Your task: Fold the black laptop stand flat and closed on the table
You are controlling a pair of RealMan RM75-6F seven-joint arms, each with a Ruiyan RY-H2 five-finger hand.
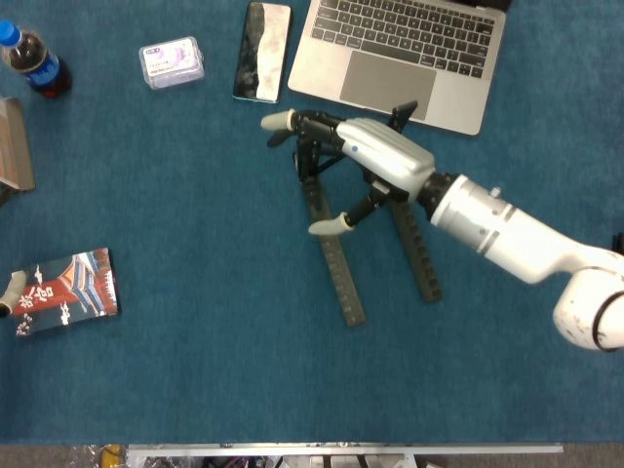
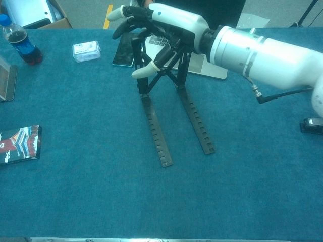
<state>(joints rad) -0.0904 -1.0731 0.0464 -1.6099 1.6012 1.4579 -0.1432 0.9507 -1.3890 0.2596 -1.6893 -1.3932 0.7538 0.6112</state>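
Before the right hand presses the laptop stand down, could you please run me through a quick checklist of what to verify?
1. Right hand over the raised part of the laptop stand: ok, fingers spread across its top.
2. Firm grip on the uprights: cannot tell; the chest view shows fingers around the top, contact unclear.
3. Stand folded flat: not ok, uprights stand tall in the chest view.
4. Base rails flat on the table: ok.
5. Laptop behind the stand: not ok, close to the uprights.
6. Left hand clear: ok, only a fingertip shows at the left edge.
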